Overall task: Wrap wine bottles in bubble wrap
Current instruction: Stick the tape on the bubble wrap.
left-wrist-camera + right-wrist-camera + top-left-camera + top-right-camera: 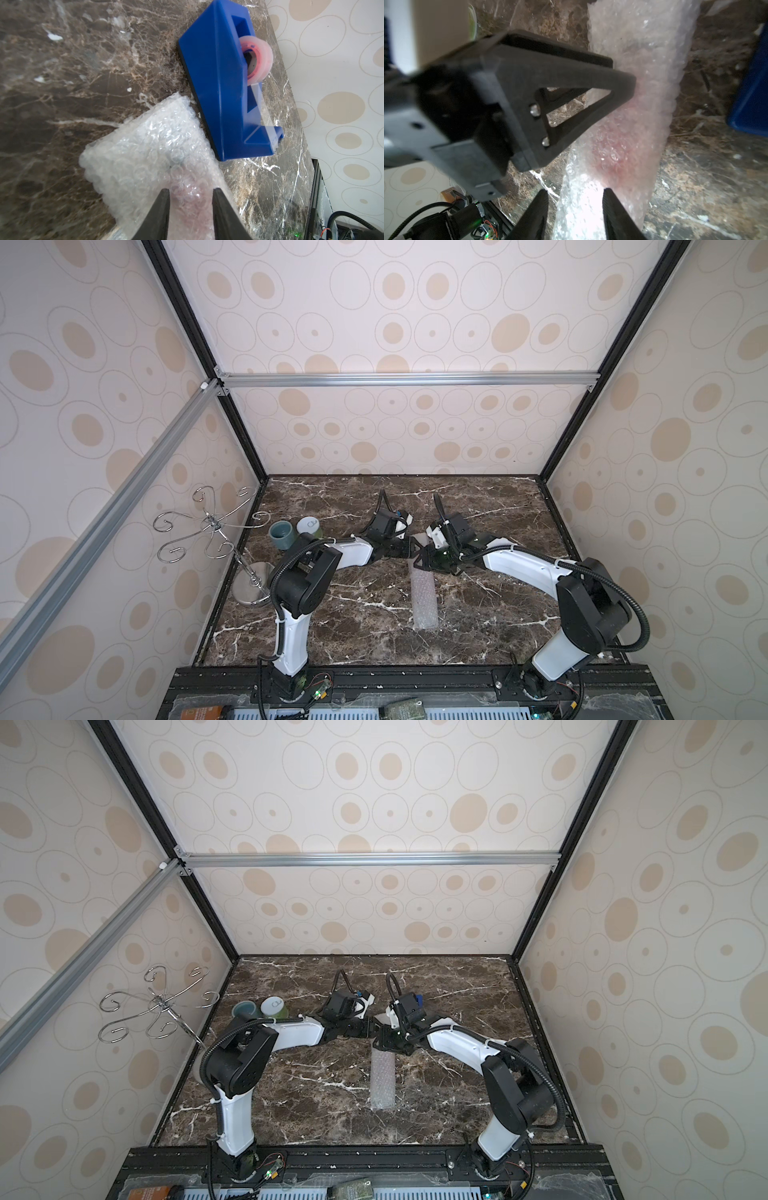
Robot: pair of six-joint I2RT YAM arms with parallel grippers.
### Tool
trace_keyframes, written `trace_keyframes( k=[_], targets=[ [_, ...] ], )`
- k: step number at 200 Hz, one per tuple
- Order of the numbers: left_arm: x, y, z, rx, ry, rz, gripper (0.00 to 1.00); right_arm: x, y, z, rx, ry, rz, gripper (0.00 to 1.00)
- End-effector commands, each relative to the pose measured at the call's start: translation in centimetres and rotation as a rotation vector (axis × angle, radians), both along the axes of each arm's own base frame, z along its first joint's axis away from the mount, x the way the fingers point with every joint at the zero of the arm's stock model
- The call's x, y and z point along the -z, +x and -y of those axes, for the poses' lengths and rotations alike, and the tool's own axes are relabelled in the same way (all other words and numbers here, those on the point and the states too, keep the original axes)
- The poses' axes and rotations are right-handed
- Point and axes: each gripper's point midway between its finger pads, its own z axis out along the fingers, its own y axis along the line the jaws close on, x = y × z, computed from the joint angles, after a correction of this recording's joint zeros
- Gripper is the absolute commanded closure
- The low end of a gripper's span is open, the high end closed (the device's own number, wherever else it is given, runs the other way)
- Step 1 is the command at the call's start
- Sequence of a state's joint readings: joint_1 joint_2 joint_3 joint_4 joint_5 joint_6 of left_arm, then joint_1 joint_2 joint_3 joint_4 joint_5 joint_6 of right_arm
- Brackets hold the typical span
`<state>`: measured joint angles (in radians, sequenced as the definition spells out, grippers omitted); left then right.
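Note:
The wine bottle (616, 145) lies on the marble table rolled inside the bubble wrap (424, 597), and only its pink-red colour shows through the film (187, 187). A long tail of wrap (383, 1081) runs toward the table's front edge. My left gripper (190, 191) is shut on the wrapped bottle, with a finger on each side of the pink bundle. Its black finger (571, 68) reaches in from the side in the right wrist view. My right gripper (575, 193) straddles the roll lower down, open, with a gap between one finger and the film. Both grippers meet at mid-table (415, 556).
A blue tape dispenser (224, 83) with a clear tape roll stands right behind the bundle. A teal cup (282, 534) and a green-and-white jar (309, 526) sit at the back left. A chrome hook stand (253, 585) rises at the left edge.

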<state>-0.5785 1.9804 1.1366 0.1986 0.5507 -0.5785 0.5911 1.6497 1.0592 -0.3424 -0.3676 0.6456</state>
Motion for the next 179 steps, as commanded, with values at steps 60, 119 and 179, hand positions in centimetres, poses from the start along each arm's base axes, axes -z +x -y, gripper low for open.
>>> trace_keyframes(
  k=[60, 119, 179],
  targets=[
    [0.0, -0.7, -0.4, 0.011, -0.002, -0.008, 0.65, 0.3, -0.1, -1.4, -0.014, -0.024, -0.060, 0.72],
    [0.5, -1.2, -0.6, 0.013, -0.003, -0.019, 0.65, 0.6, -0.6, -0.7, -0.006, -0.094, -0.089, 0.73],
    [0.7, -1.5, -0.8, 0.015, -0.002, -0.015, 0.65, 0.3, -0.3, -0.9, 0.005, -0.086, -0.084, 0.88]
  ],
)
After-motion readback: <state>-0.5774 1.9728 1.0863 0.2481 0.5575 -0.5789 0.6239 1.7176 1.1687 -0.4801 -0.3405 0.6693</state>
